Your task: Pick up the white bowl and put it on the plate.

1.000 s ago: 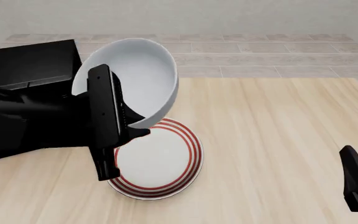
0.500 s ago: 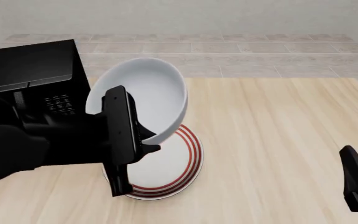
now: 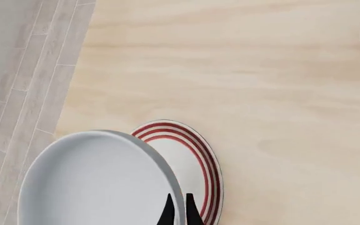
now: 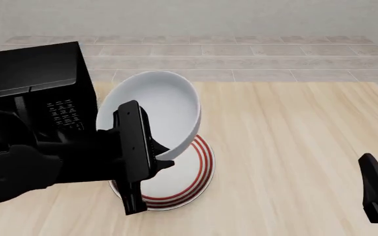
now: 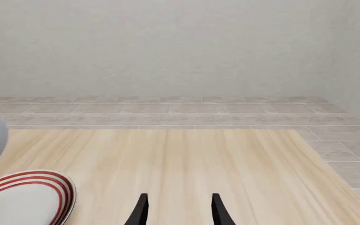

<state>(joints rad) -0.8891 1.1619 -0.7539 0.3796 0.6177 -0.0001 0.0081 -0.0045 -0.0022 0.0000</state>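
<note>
No readable text anywhere in my views. Microwave (image 4: 31,78) beside my left arm carries keypad (image 4: 63,114) with rows of pale buttons, marks too small to read. White bowl (image 4: 157,110) plain, no lettering. Plate (image 4: 192,169) shows only three red rings, no writing. Table (image 4: 294,147) bare wood grain, no labels. My left gripper (image 4: 159,156) and right gripper (image 5: 176,211) plain black, no brand marks visible.

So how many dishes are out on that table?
2. A white bowl is held tilted in the left claw, above the red-ringed plate lying flat on the table. The arm may hide others on the left.
</note>
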